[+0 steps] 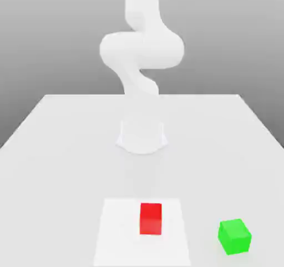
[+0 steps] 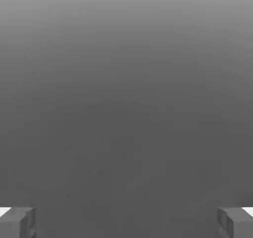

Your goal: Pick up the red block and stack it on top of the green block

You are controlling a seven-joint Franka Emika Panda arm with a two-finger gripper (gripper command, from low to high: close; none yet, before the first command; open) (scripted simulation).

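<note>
Haven't really started here. My tool (image 2: 126, 222) is spread wide open, holding nothing. The red block (image 1: 150, 218) sits on a pale square patch (image 1: 116, 232) of the tabletop (image 1: 55, 149), the green block (image 1: 234, 236) well apart, toward the exterior view's right. Grab and stack both left.

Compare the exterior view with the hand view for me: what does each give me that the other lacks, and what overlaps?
The exterior view alone gives the table, the arm folded upright at its far side, the red block on a lighter patch, and the green block apart from it toward the exterior view's right. The hand view alone gives the gripper, fingers spread wide over plain grey. Shared: only grey backdrop; neither block sits between the fingers.
</note>
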